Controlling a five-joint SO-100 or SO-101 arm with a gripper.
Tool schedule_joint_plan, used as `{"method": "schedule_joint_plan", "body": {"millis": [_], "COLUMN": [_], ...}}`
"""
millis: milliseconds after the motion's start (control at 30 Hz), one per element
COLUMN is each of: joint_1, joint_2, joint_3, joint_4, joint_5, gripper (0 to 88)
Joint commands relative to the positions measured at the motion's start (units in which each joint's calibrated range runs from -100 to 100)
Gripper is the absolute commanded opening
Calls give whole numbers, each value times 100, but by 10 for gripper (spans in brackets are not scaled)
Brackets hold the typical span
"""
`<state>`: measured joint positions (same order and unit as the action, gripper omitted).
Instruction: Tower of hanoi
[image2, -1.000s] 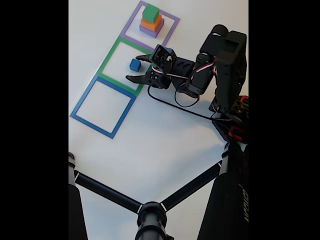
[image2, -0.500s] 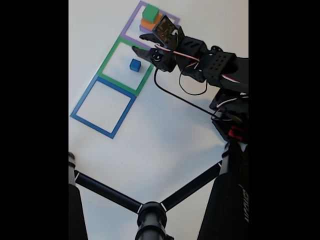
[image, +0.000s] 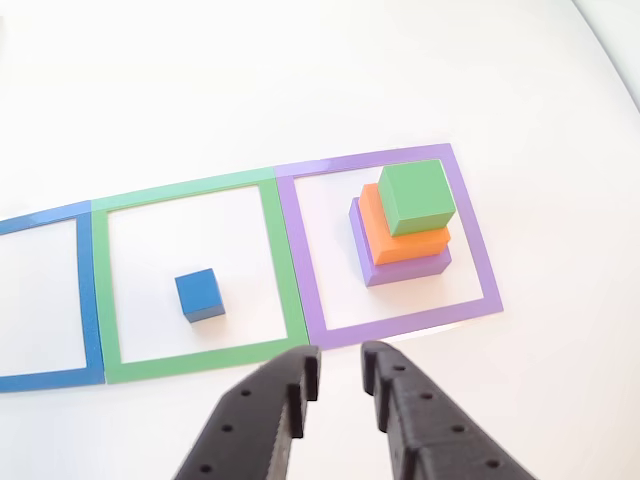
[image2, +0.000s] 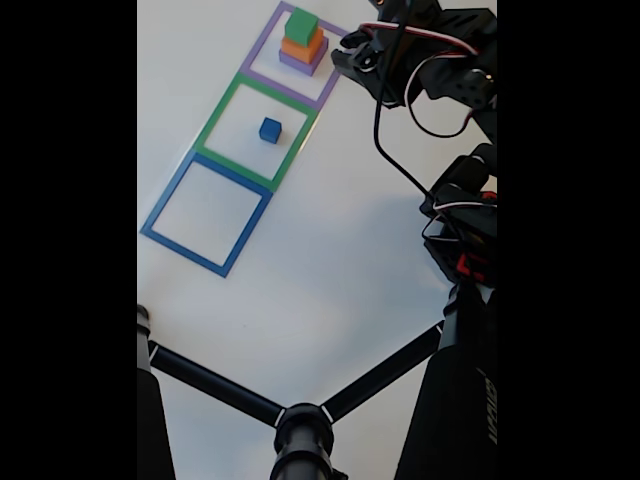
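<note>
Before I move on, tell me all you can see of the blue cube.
The blue cube is the smallest block, matte, one solid blue, with sharp edges. It sits flat on the white table, alone inside the green tape square, left of centre in the other view, clear of the tape. Nothing touches it; the gripper is apart, empty.

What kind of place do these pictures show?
Probably a hobby or lab tabletop: a plain white table, taped square outlines, coloured blocks, and a black tripod near the arm.

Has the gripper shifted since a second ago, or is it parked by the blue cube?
Yes. In the fixed view the gripper has left the green tape square and the blue cube, swinging up to the purple tape square beside the stack.
</note>
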<state>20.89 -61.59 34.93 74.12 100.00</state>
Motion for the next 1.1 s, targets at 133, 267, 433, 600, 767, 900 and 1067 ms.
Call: {"method": "schedule_joint_plan", "body": {"millis": [133,267,433,600,767,900,1067], "joint_1": [49,78,404,845,1401,1842,2101], "joint_2": [-289,-321,-264,-127,-127,-127,-127], "joint_3": [-2520,-2984,-2975,-2738,-1956,-1111,262], "joint_4": [2280,2580,2547,2361,1689,993,-352], "joint_5": [0,0,0,0,0,0,0], "gripper": [2,2,4,5,10,49,199]}}
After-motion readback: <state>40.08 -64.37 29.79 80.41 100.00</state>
